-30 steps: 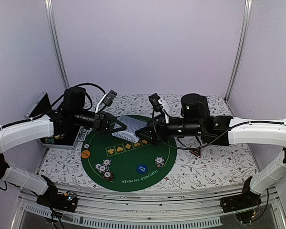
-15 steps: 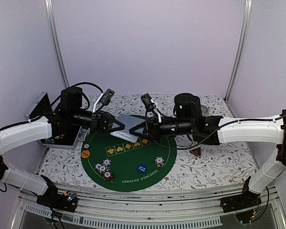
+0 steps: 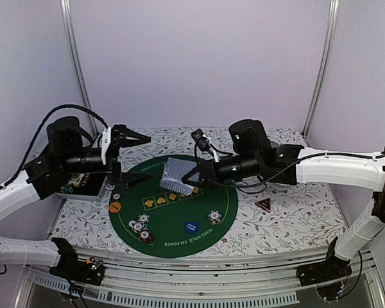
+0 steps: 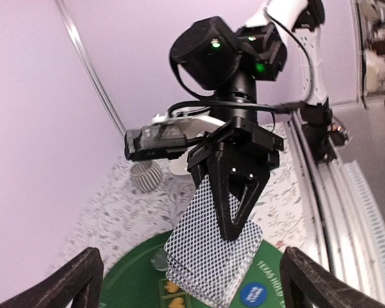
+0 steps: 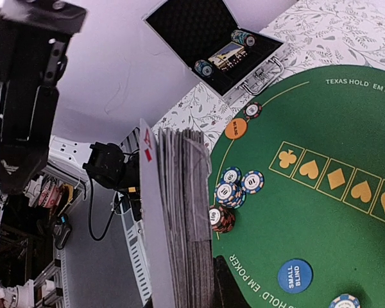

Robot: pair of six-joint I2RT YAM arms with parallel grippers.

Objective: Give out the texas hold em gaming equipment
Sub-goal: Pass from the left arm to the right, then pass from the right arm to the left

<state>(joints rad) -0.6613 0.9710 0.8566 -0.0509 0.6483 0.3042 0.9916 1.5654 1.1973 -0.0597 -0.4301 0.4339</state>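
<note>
One card deck (image 3: 175, 173) sits in the right gripper (image 3: 189, 179); beneath it lie one orange button (image 3: 115, 207), one blue button (image 3: 191, 226), one triangle marker (image 3: 264, 204) and roughly six chips (image 3: 140, 228).

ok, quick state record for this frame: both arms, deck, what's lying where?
left end effector: open, empty, left of the deck
right end effector: shut on deck, held over the mat
on mat: chip cluster, single chip, blue button
mat's left edge: orange button
off mat, right: triangle marker
off mat, left: open case
</note>
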